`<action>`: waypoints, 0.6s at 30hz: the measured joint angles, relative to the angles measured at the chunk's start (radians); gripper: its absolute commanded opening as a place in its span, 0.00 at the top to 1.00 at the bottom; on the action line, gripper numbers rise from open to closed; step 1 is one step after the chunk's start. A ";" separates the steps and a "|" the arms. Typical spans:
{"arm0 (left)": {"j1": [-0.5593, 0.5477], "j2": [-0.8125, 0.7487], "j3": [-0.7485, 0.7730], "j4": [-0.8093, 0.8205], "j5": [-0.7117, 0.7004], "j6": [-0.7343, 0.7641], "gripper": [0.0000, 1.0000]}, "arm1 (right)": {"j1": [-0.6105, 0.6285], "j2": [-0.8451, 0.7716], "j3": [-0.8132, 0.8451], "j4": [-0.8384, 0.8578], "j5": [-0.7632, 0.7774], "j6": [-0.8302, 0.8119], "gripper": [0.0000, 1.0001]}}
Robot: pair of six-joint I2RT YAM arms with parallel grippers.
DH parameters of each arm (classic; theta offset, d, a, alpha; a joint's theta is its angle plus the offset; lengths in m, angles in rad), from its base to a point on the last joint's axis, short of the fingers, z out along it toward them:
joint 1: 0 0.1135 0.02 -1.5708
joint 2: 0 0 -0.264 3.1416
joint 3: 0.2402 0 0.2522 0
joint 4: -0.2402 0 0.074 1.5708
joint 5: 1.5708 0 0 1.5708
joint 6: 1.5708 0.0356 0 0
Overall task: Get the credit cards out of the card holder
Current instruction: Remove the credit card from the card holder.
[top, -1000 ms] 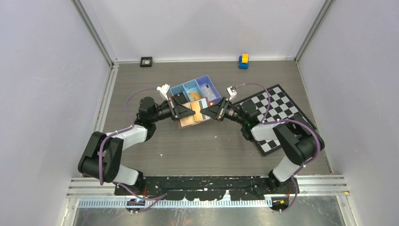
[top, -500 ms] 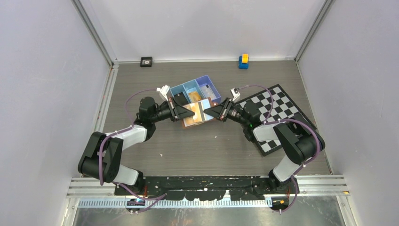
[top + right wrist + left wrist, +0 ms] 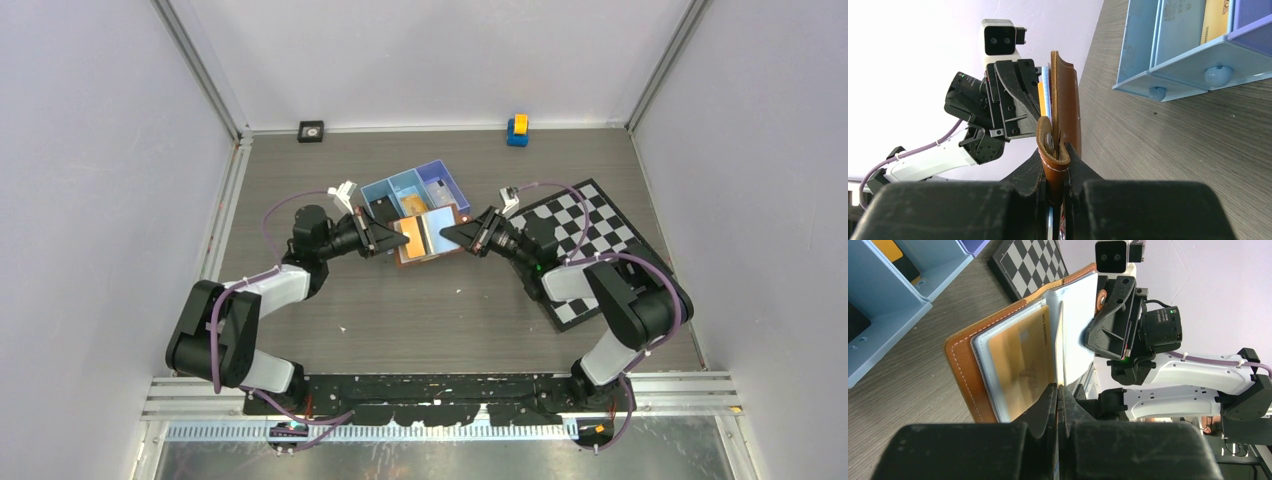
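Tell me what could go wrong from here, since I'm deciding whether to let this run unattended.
1. The left gripper is shut on a thin pale sheet. Whether that is a card or a sleeve is unclear, so a pull might tear a sleeve instead of freeing a card.
2. The right gripper grips the card holder by its cover beside the strap, a hold that may slip under the pull.
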 measured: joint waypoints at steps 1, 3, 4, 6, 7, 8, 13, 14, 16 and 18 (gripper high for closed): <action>0.000 0.000 0.000 -0.001 -0.001 0.000 1.00 | -0.002 -0.004 -0.002 -0.003 0.002 0.000 0.99; 0.005 -0.001 -0.002 -0.004 -0.002 0.000 1.00 | -0.008 -0.019 -0.007 -0.022 0.009 -0.005 0.99; 0.007 -0.002 -0.003 -0.008 -0.003 0.000 1.00 | -0.012 -0.030 -0.010 -0.038 0.014 -0.010 1.00; 0.011 -0.010 -0.008 -0.014 -0.008 0.002 1.00 | -0.019 -0.055 -0.012 -0.070 0.025 -0.025 0.99; 0.011 -0.016 -0.011 -0.018 -0.011 0.005 1.00 | -0.021 -0.067 -0.012 -0.085 0.031 -0.034 0.99; 0.012 -0.024 -0.013 -0.023 -0.013 0.008 1.00 | -0.023 -0.080 -0.012 -0.101 0.036 -0.040 0.99; 0.013 -0.051 -0.014 -0.049 -0.029 0.031 1.00 | -0.024 -0.137 -0.013 -0.172 0.058 -0.076 0.99; 0.013 -0.055 -0.014 -0.054 -0.032 0.032 1.00 | -0.026 -0.151 -0.013 -0.192 0.063 -0.084 0.99; 0.013 -0.064 -0.016 -0.066 -0.041 0.045 1.00 | -0.033 -0.190 -0.015 -0.238 0.074 -0.100 1.00; 0.013 -0.075 -0.018 -0.078 -0.048 0.055 1.00 | -0.045 -0.260 -0.021 -0.309 0.091 -0.128 1.00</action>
